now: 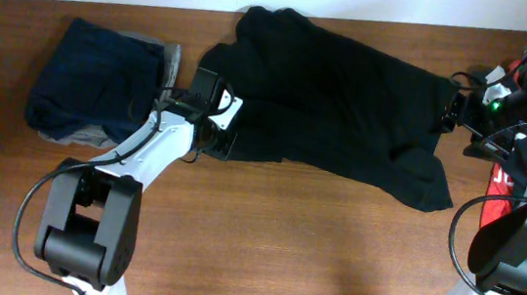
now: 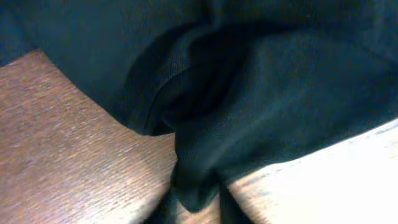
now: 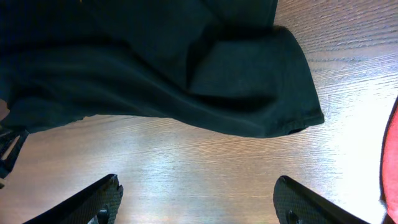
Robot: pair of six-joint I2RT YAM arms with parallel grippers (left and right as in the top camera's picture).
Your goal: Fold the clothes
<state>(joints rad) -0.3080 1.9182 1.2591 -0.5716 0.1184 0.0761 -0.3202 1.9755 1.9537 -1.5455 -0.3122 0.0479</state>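
Note:
A large black shirt (image 1: pixel 336 106) lies crumpled across the back middle of the table. My left gripper (image 1: pixel 216 133) is at the shirt's left edge. In the left wrist view its two fingers (image 2: pixel 199 210) are shut on a fold of the black fabric (image 2: pixel 261 93) just above the wood. My right gripper (image 1: pixel 456 111) is at the shirt's right end. In the right wrist view its fingers (image 3: pixel 198 186) are wide open and empty over bare wood, with a shirt sleeve (image 3: pixel 249 93) ahead of them. No logo shows on the black shirt.
A folded navy garment (image 1: pixel 98 86) lies on a grey one (image 1: pixel 170 59) at the back left. A red garment (image 1: pixel 502 197) lies at the right edge and shows in the right wrist view (image 3: pixel 392 155). The wooden table (image 1: pixel 282 248) extends to the front.

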